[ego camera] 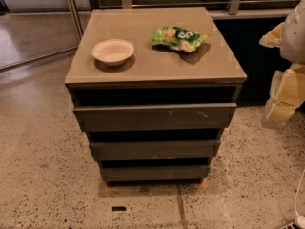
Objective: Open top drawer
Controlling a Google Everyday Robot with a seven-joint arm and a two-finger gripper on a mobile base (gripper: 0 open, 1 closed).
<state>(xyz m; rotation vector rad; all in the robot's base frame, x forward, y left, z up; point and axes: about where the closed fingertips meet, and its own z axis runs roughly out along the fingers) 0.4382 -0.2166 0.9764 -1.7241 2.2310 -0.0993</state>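
The top drawer (pixel 152 116) is the widest dark grey flat front of the cabinet, with two small pale scratches right of centre. A dark gap shows between it and the tan cabinet top (pixel 152 66). Its front seems to stand a little forward of the cabinet's edge. Two narrower grey drawers, the middle one (pixel 153 150) and the bottom one (pixel 153 172), sit below it. My gripper (pixel 286 97), pale yellow and white, is at the right edge of the view, to the right of the cabinet at about the top drawer's height. It is apart from the drawer.
A white bowl (pixel 113 51) and a green snack bag (pixel 178 37) lie on the cabinet top. Speckled floor (pixel 43 175) surrounds the cabinet. A dark wall with a railing (pixel 233 4) runs behind it, and a metal frame (pixel 74 8) stands at the back left.
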